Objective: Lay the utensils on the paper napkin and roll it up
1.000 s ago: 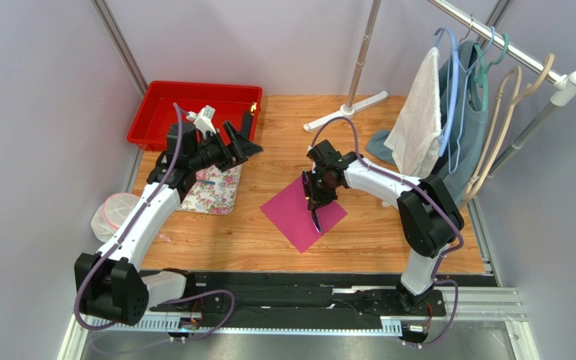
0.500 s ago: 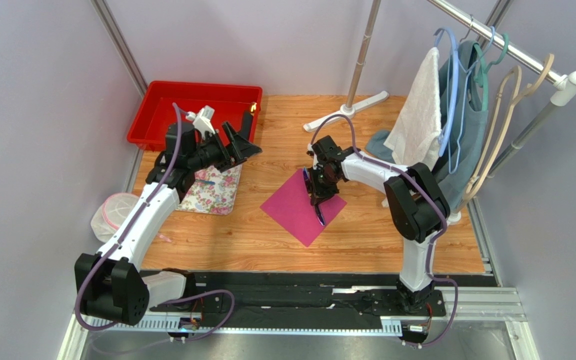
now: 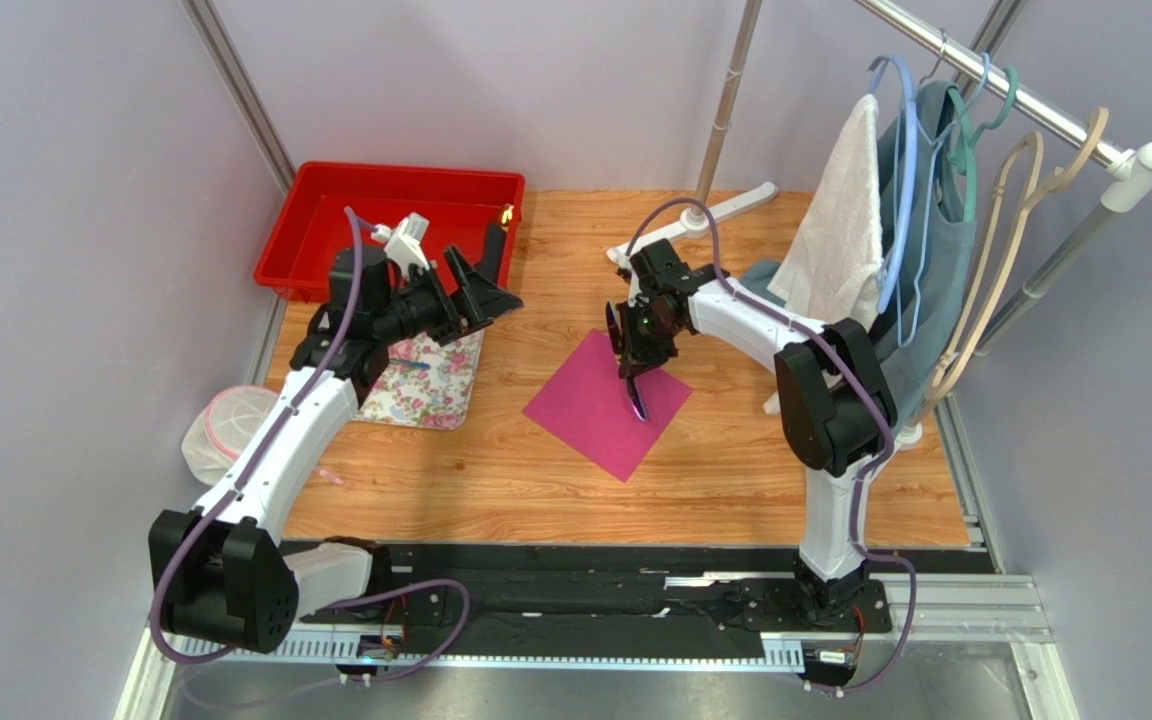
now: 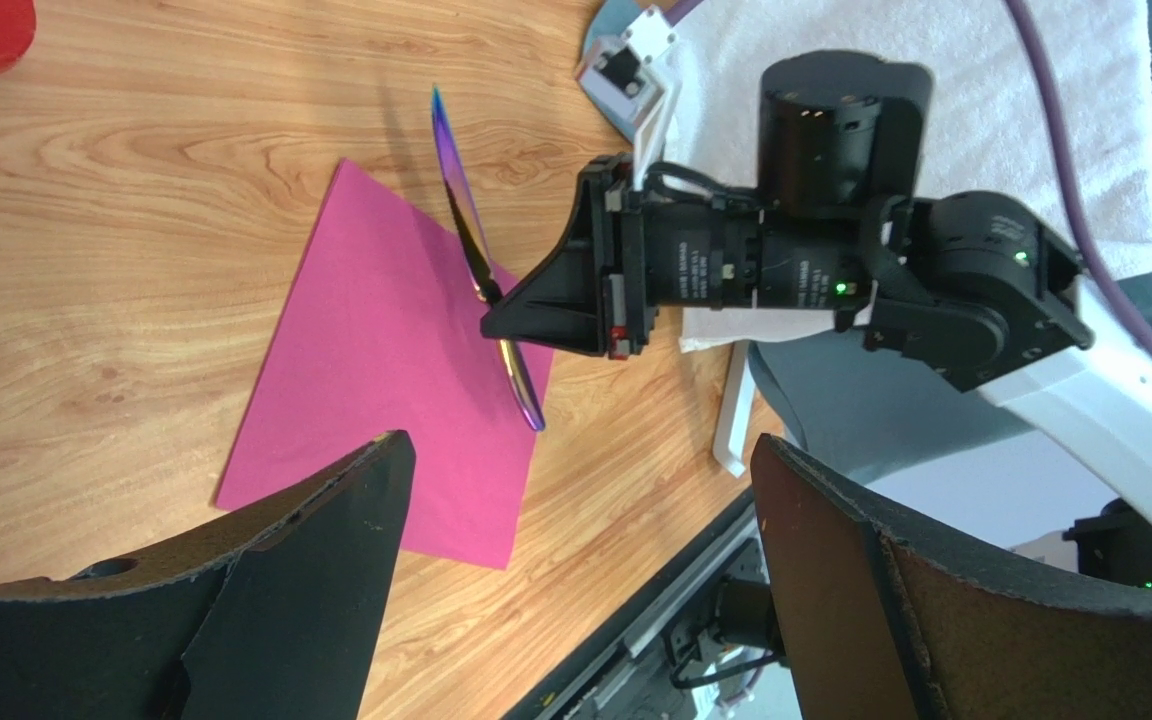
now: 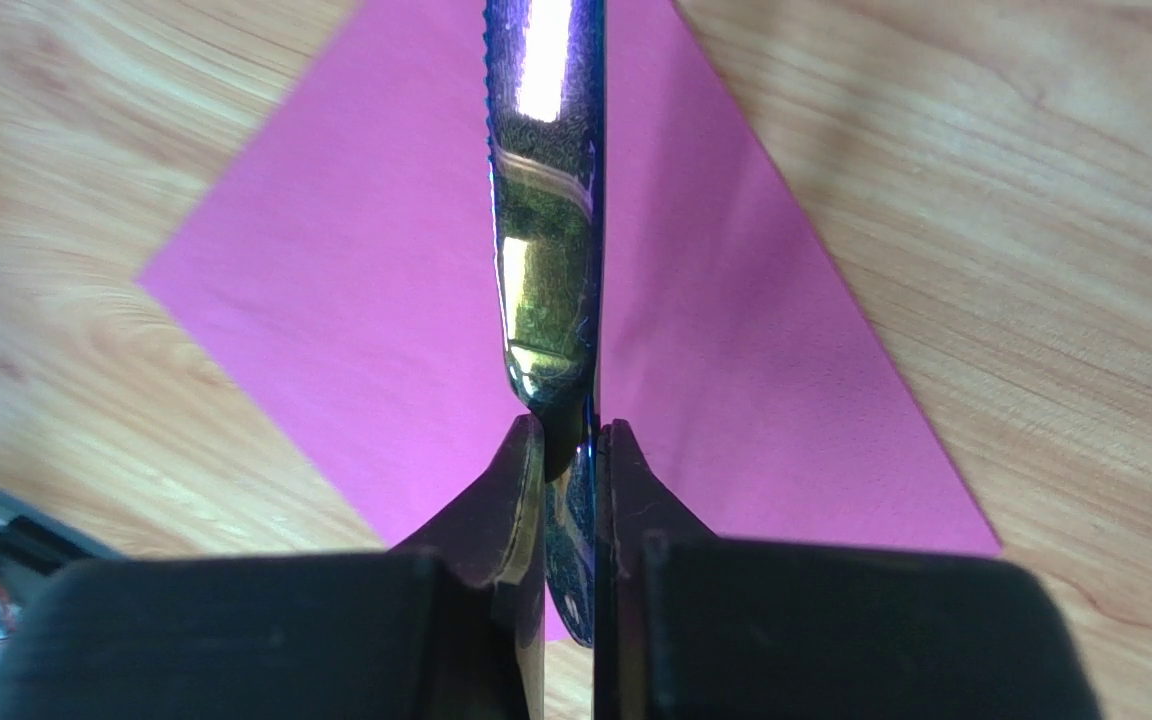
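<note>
R gripper [image 5: 560,443]: jaws clamped on knife [image 5: 545,225] near mid-length, blade with its broad face to the wrist camera, sticking out past the fingertips. Paper napkin [image 5: 357,300]: flat on wood table [image 3: 537,480], directly below that gripper and the knife. L gripper [image 4: 575,450]: jaws wide apart, nothing between them, well away from napkin, above floral cloth [image 3: 432,387].

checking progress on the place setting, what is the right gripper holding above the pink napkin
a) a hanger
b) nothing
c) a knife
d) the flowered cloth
c: the right gripper is shut on a shiny knife whose serrated edge shows in the wrist view, with the pink napkin beneath it.
</note>
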`<state>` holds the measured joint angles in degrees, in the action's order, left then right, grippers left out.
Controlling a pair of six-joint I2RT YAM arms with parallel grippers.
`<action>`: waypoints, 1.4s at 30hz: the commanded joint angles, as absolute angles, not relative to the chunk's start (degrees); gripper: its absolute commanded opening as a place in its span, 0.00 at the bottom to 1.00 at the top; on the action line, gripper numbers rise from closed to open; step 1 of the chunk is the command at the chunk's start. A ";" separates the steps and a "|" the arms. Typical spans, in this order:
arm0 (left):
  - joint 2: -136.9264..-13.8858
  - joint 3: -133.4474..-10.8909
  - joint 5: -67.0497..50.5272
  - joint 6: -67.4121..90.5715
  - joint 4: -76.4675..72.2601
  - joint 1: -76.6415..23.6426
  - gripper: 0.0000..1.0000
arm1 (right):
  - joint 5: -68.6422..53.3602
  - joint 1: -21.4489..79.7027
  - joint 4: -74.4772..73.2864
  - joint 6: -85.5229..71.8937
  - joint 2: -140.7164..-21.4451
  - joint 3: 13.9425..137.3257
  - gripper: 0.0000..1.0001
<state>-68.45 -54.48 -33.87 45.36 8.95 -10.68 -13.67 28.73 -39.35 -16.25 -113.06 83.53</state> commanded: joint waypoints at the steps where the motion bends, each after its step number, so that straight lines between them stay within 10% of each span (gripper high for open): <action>1: -65.92 -56.34 -34.81 42.63 8.70 -9.76 0.91 | -14.68 31.02 -42.80 -19.77 -108.72 90.34 0.00; 42: -64.86 -53.88 -33.84 43.77 8.53 -6.86 0.91 | -8.18 34.89 -48.78 -27.07 -125.24 101.16 0.00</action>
